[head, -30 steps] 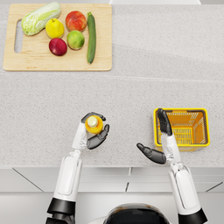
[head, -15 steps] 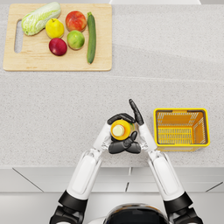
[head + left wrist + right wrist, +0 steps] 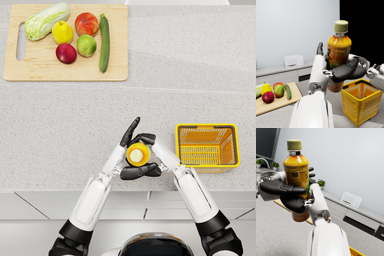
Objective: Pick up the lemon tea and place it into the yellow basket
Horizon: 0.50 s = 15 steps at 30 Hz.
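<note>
The lemon tea [image 3: 137,154] is standing upright above the counter [image 3: 175,80], between both hands — the left hand [image 3: 131,150] is pressing its side, one finger stretched out, while the right hand [image 3: 145,160] is wrapping dark fingers around its lower body. The yellow basket [image 3: 207,126] is sitting just beside them. A cutting board [image 3: 30,70] carrying fruit and vegetables is lying well apart.

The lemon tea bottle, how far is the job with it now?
Pickup looks done: the lemon tea is off the counter, upright, with the left hand and right hand both around it. Left: carrying it to the yellow basket, which holds nothing yet, and releasing it there.
</note>
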Each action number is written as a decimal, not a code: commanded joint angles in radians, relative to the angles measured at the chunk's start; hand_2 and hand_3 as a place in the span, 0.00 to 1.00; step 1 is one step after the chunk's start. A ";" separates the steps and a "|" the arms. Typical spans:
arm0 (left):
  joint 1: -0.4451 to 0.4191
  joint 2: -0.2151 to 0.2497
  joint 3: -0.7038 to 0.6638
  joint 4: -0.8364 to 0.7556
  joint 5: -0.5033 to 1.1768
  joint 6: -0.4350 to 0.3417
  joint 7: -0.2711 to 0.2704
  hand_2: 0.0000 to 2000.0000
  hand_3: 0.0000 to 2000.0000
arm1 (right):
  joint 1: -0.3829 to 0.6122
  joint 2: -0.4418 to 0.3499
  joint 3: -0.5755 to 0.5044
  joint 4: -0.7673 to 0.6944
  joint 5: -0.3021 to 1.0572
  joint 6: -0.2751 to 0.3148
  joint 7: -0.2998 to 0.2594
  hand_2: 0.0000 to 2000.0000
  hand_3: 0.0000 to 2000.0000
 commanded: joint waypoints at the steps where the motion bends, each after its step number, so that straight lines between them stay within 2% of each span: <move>1: -0.083 -0.043 -0.191 -0.103 0.000 0.008 0.002 0.00 0.00 | -0.021 0.008 -0.236 0.047 -0.001 -0.004 0.000 1.00 1.00; 4: -0.094 -0.031 -0.342 -0.098 0.000 0.036 0.005 0.00 0.00 | -0.106 0.016 -0.448 0.086 -0.002 -0.005 0.001 1.00 1.00; 7: -0.091 -0.027 -0.408 -0.069 0.000 0.046 0.006 0.00 0.00 | -0.152 0.010 -0.535 0.092 -0.003 -0.010 -0.001 1.00 1.00; 12: -0.097 -0.021 -0.404 -0.029 -0.001 0.051 0.006 0.00 0.00 | -0.192 0.005 -0.620 0.040 -0.004 -0.010 0.000 1.00 1.00; 13: -0.096 -0.020 -0.400 -0.024 -0.001 0.051 0.006 0.00 0.00 | -0.194 0.004 -0.614 0.023 -0.004 -0.008 -0.042 1.00 1.00; 15: -0.088 -0.016 -0.401 -0.014 -0.001 0.052 0.007 0.00 0.00 | -0.170 0.006 -0.591 -0.034 -0.004 -0.004 -0.191 1.00 1.00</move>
